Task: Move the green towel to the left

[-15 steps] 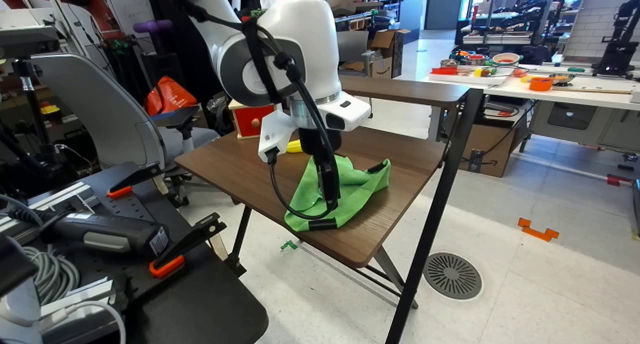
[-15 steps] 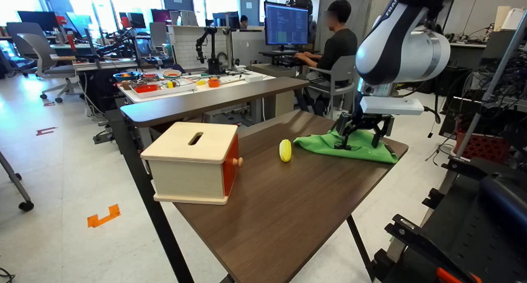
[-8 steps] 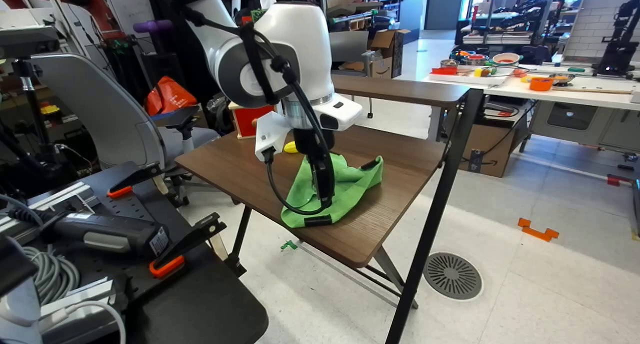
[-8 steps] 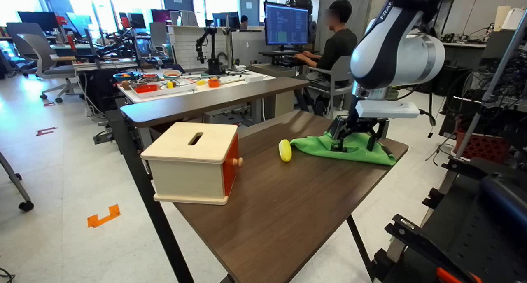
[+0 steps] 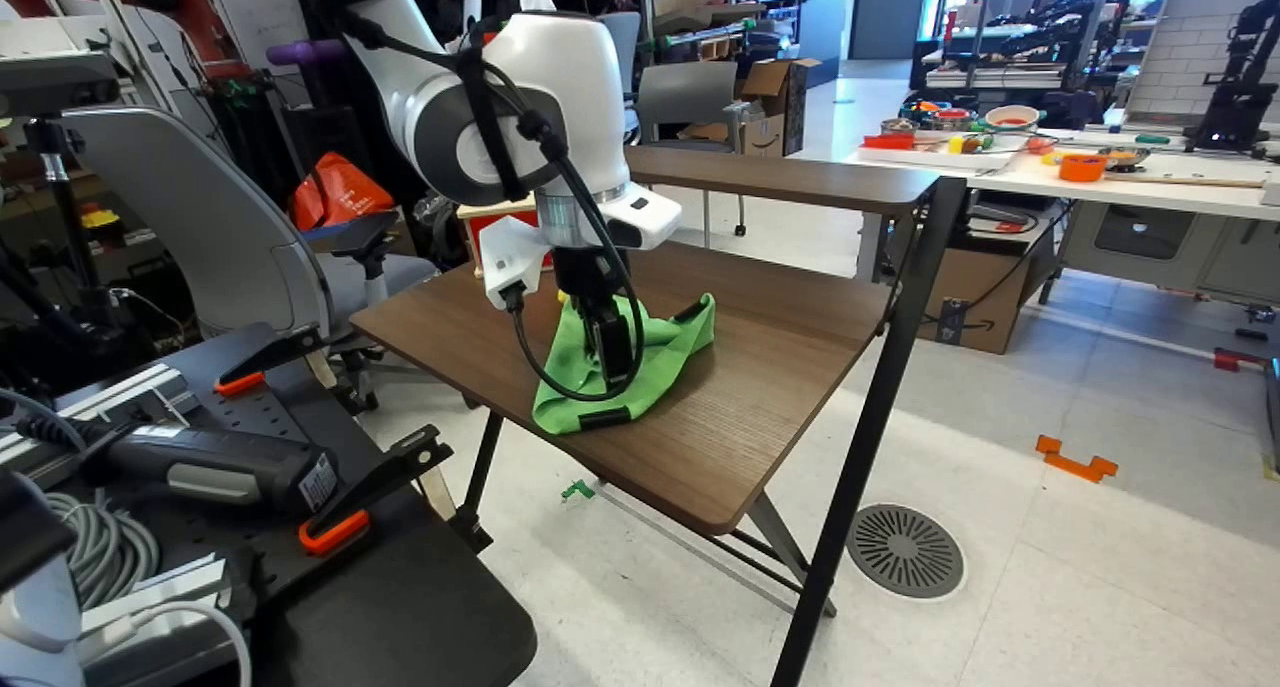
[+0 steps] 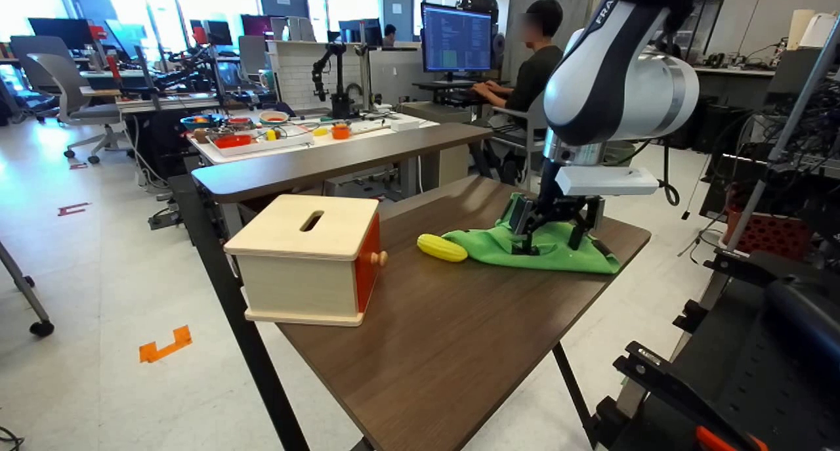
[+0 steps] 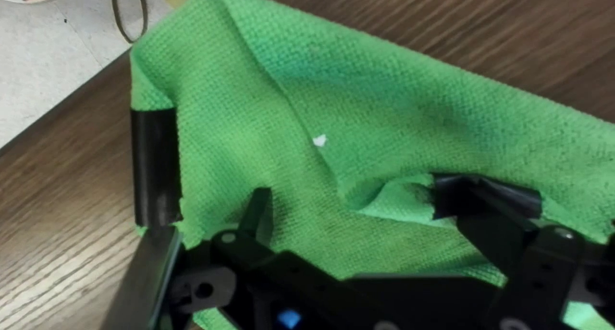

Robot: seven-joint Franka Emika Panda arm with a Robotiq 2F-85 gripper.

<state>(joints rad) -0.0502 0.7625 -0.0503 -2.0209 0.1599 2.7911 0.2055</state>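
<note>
The green towel point(image 6: 485, 244) lies crumpled on the brown table in both exterior views point(image 5: 665, 357), with black tape bands on its edges. In the wrist view the towel point(image 7: 288, 104) fills most of the picture. My gripper point(image 6: 551, 247) points down onto the towel, its fingers wide apart. In the wrist view the gripper point(image 7: 365, 210) has flat towel cloth between its fingertips and no fold is pinched. The fingertips appear to touch or press on the cloth. One finger is beside a raised, taped fold point(image 7: 485, 195).
A yellow oblong object point(image 6: 442, 247) lies against the towel's edge. A wooden box point(image 6: 295, 280) with a red front and round knob stands farther along the table point(image 6: 446, 346). A raised shelf point(image 6: 354, 155) runs along one side. A black cart point(image 5: 400, 587) stands nearby.
The gripper and the towel have slid together across the table toward the wooden box. The yellow object has turned and shifted toward the box. The fingers have stayed apart.
</note>
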